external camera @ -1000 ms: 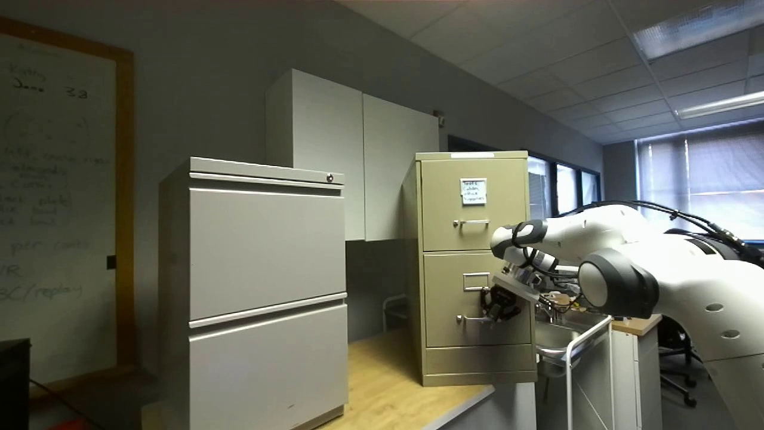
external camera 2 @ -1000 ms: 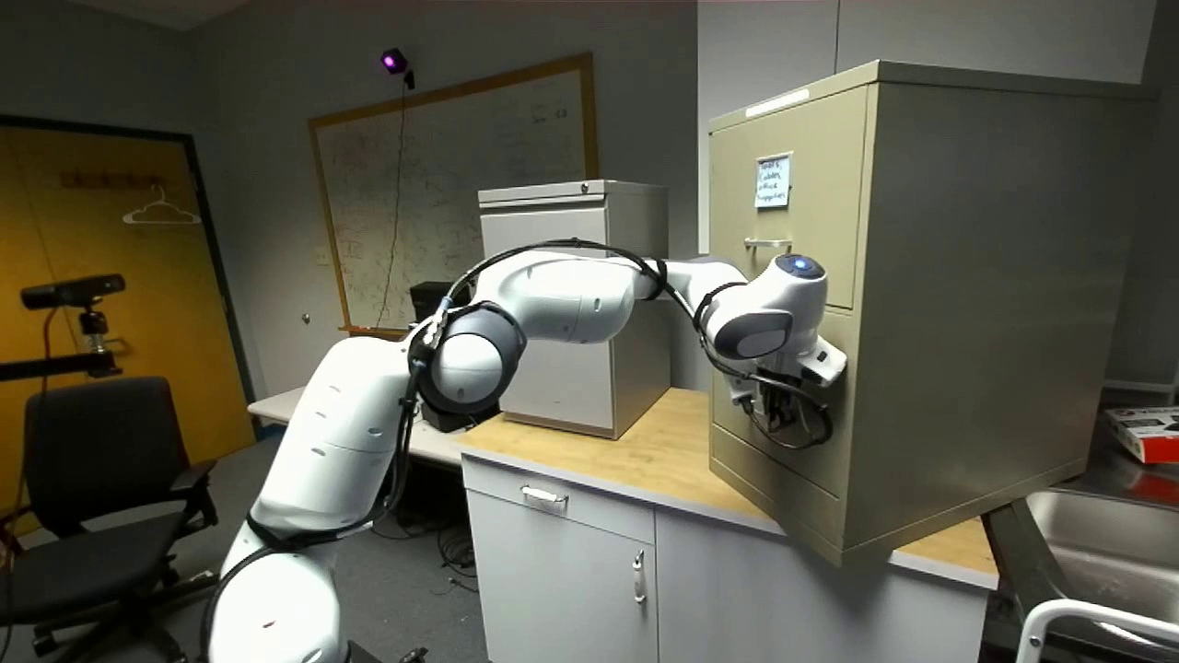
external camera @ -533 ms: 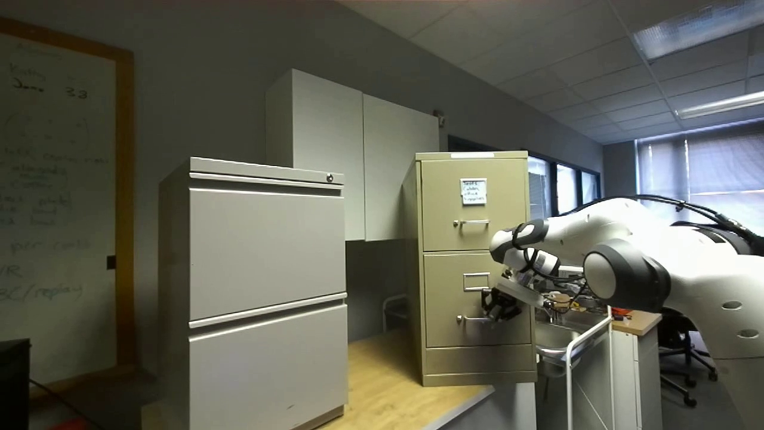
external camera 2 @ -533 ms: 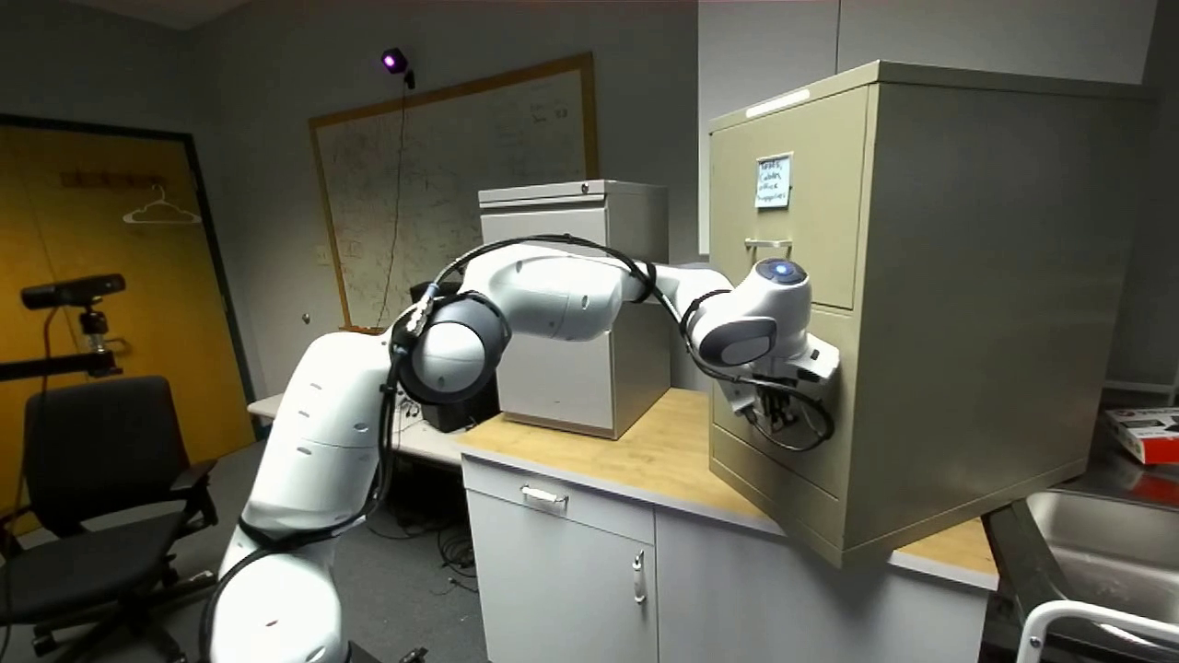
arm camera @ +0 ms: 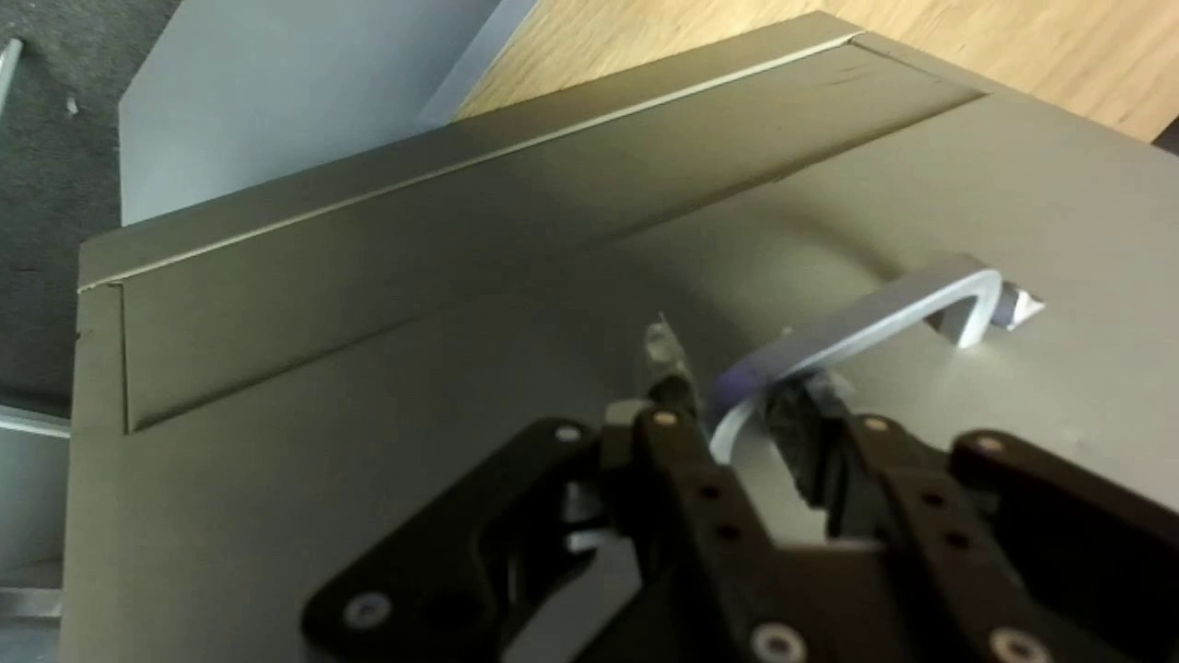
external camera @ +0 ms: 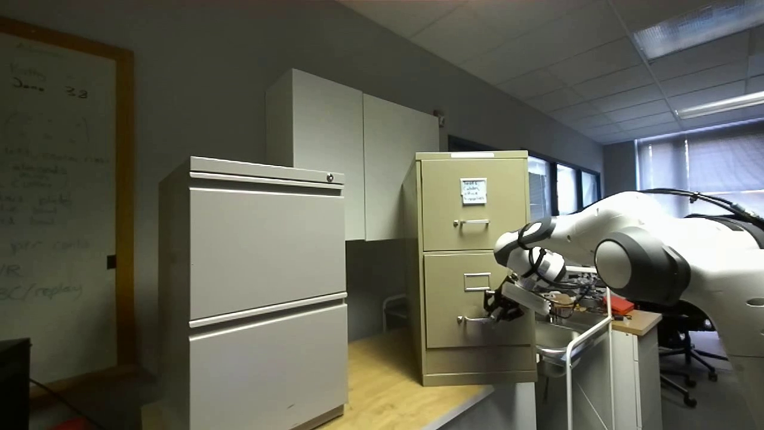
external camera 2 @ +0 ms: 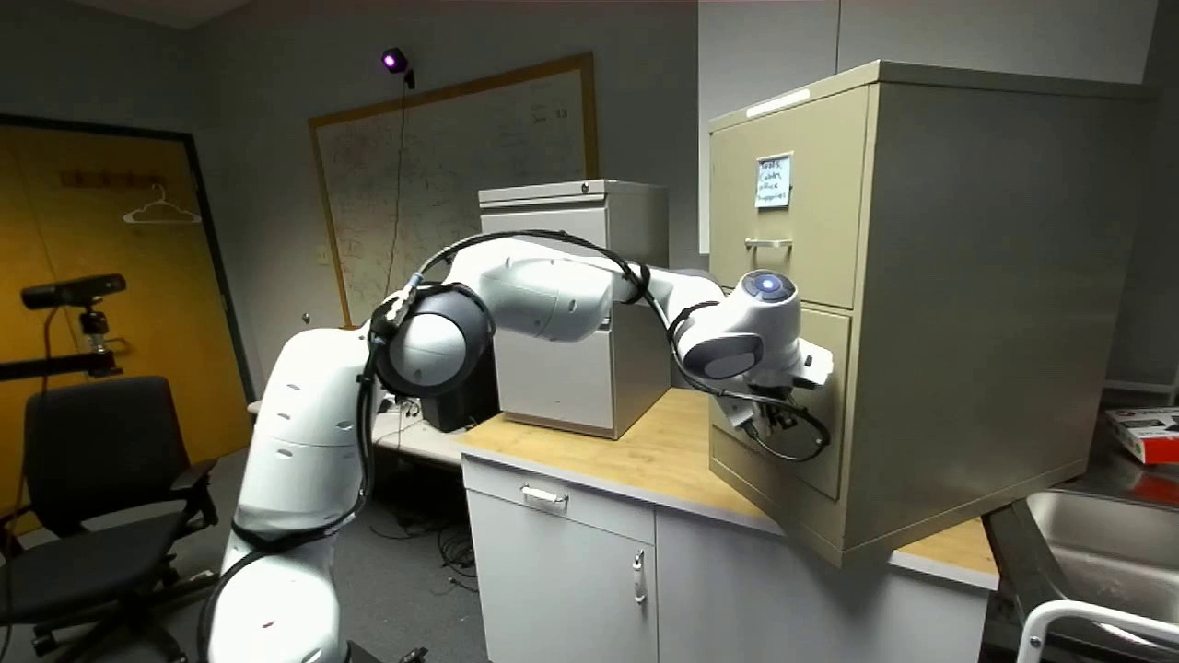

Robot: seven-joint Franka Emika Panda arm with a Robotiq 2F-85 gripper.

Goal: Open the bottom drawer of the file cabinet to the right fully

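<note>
The file cabinet (external camera: 412, 251) is beige-tan and upright on the counter; it also shows in an exterior view (external camera 2: 986, 295). Its bottom drawer (external camera: 444, 298) stands out slightly from the frame, with an edge showing in an exterior view (external camera 2: 826, 465). In the wrist view the drawer front (arm camera: 276, 516) fills much of the picture. The drawer's metal handle (arm camera: 875, 313) is a bent bar, also in an exterior view (external camera: 471, 319). My gripper (arm camera: 739, 373) has a finger on each side of the handle's near end, closed around it. In an exterior view my gripper (external camera 2: 778, 419) is partly hidden by cables.
A pale grey two-drawer cabinet (external camera: 268, 257) stands beside the file cabinet on the wooden counter (external camera: 385, 376). A sink (external camera 2: 1114, 543) and a white rail (external camera: 588, 340) are on the far side. Cables (external camera 2: 820, 437) loop from the wrist near the drawer front.
My arm and gripper have drawn back from the file cabinet. The bottom drawer, flush with the frame a second ago, now protrudes slightly. The gripper stays at the handle.
</note>
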